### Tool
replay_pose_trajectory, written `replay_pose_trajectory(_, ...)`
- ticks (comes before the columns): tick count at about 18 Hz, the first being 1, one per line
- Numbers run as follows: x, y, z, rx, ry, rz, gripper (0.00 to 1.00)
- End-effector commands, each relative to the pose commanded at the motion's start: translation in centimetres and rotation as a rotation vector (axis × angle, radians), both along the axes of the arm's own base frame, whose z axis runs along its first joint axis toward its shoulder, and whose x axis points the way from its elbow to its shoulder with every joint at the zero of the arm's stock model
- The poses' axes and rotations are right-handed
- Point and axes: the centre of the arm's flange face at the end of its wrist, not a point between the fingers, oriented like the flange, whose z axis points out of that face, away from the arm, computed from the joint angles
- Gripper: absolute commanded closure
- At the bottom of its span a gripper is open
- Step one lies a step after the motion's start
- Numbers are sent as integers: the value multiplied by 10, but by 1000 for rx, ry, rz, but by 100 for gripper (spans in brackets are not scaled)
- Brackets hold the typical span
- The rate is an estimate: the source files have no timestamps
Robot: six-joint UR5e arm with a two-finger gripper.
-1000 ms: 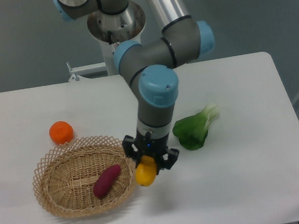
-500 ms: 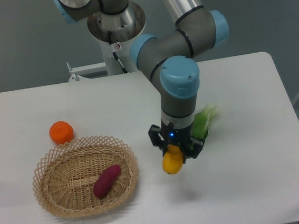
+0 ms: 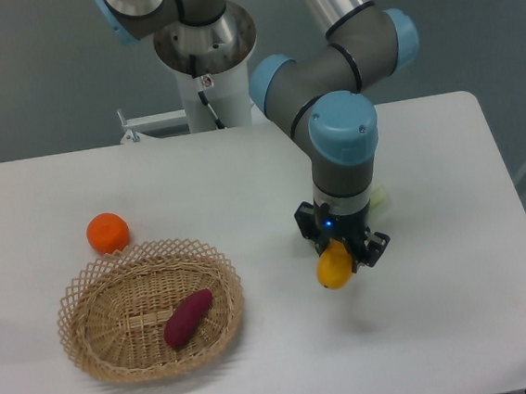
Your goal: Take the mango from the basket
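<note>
Mango aloft — the gripper (image 3: pixel 341 255) clamps the mango (image 3: pixel 335 268) above the table (image 3: pixel 460 308).
The basket (image 3: pixel 150 309) sits well apart.

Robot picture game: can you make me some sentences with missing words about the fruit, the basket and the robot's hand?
1. The robot's hand is holding the yellow-orange oval ____.
2. Inside the tan woven wicker basket lies one dark purple-red oblong sweet ____.
3. The round orange fruit sits on the white ____, outside the basket.

Missing words: mango; potato; table
</note>
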Motion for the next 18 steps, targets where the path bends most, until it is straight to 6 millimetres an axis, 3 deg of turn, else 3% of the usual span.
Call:
replay_pose_trajectory(6,-8,-3,6,1,10,-10,72)
replay_pose_trajectory(18,-8,-8,-1,-30,16,-2,72)
